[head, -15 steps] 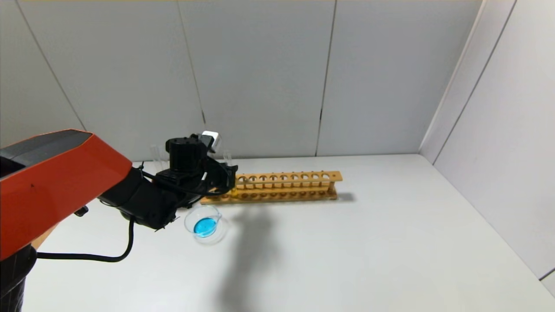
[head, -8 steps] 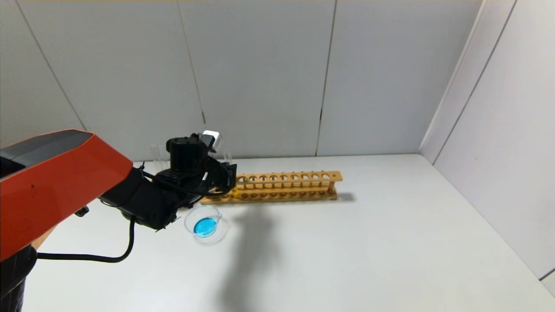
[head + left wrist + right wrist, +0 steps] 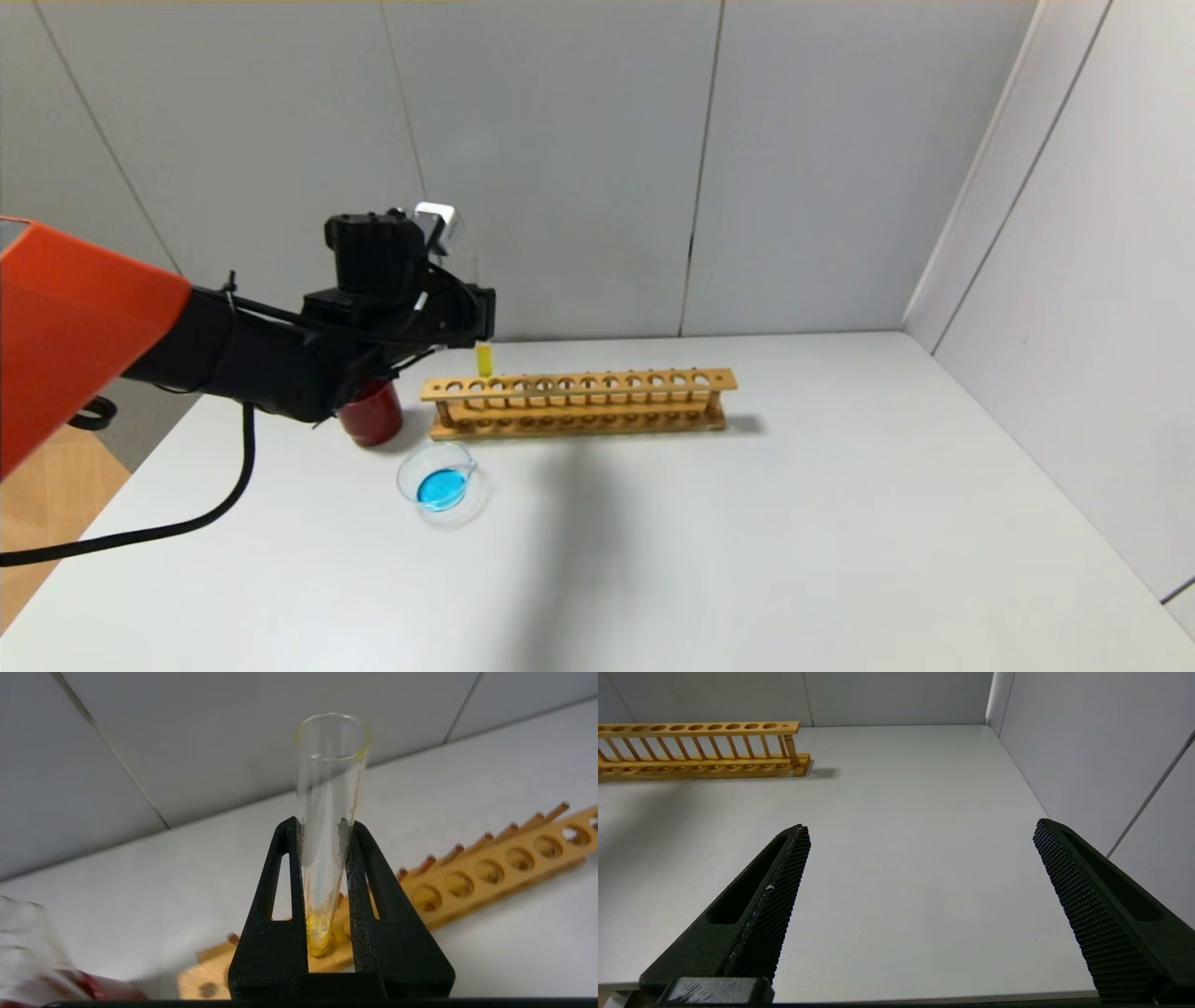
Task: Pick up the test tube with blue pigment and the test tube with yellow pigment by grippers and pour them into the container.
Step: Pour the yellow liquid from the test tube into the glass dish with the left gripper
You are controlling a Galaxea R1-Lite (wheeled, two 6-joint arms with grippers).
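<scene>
My left gripper (image 3: pixel 481 322) is shut on the test tube with yellow pigment (image 3: pixel 484 358) and holds it upright just above the left end of the wooden rack (image 3: pixel 579 401). In the left wrist view the black fingers (image 3: pixel 280 872) clamp the tube (image 3: pixel 329 788), with yellow liquid at its lower end (image 3: pixel 317 935). The container (image 3: pixel 442 485), a low clear dish, sits in front of the rack with blue liquid in it. No tube with blue liquid shows. My right gripper (image 3: pixel 922 828) is open and empty over bare table, out of the head view.
A dark red cup (image 3: pixel 372 415) stands left of the rack; blurred clear glass (image 3: pixel 21 947) rises from it in the left wrist view. The rack's right end (image 3: pixel 698 746) shows in the right wrist view. Grey walls close the back and right.
My left gripper has risen with the yellow tube, lifting it out of the rack's left end. The red cup behind the arm has come into view.
</scene>
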